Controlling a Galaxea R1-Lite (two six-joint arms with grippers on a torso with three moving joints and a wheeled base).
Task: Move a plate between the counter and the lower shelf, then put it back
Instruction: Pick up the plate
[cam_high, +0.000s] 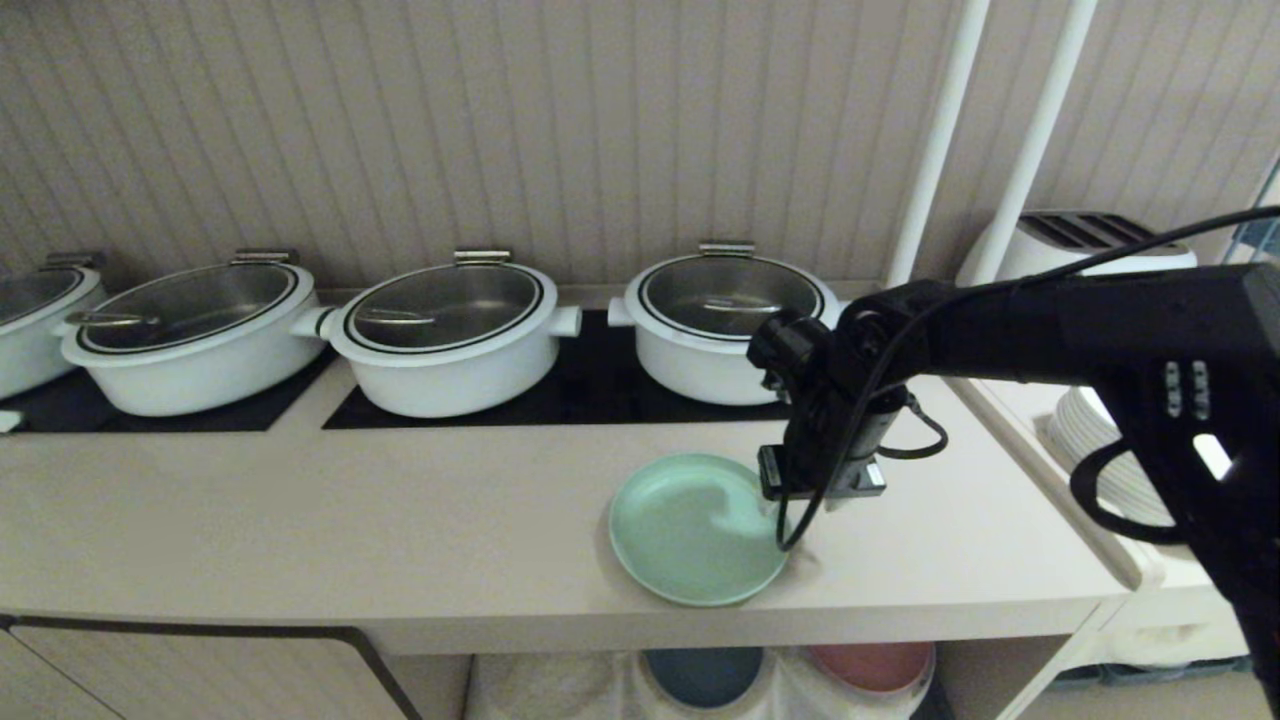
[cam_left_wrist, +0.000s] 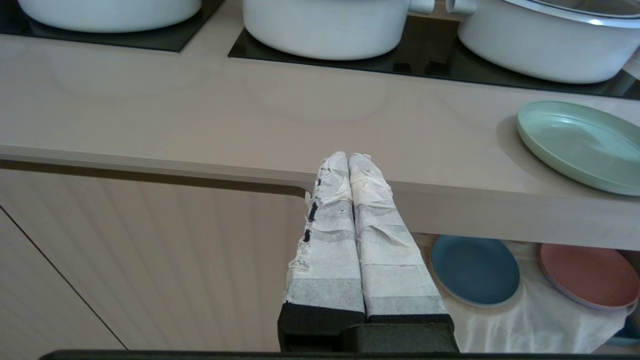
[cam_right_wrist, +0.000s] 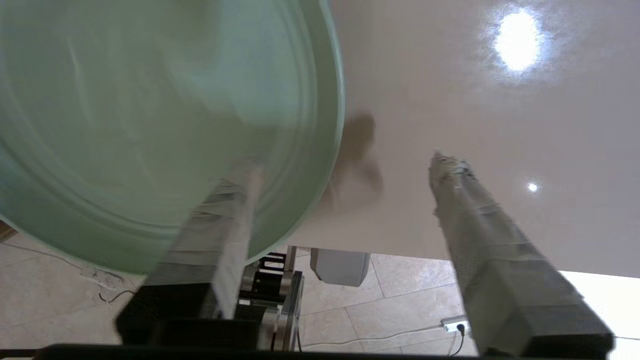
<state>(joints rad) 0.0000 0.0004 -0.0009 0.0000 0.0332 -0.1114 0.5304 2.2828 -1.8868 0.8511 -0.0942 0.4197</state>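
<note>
Beige tabletop (cam_high: 420, 520) carries the mint plate (cam_high: 690, 530) at its near edge. Right hand (cam_right_wrist: 345, 175) is seen spread apart, one finger over the rim; it should stay low and grip the rim.

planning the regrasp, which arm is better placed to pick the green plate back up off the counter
Right. The right gripper sits open at the plate on the counter, jaws straddling its rim. The left gripper is shut, low before the counter's front edge, well aside of the plate.

Dim warm light, ceiling-lamp glare on the counter (cam_right_wrist: 520, 40) (right wrist view), motion-blurred plate (cam_right_wrist: 150, 115)
</note>
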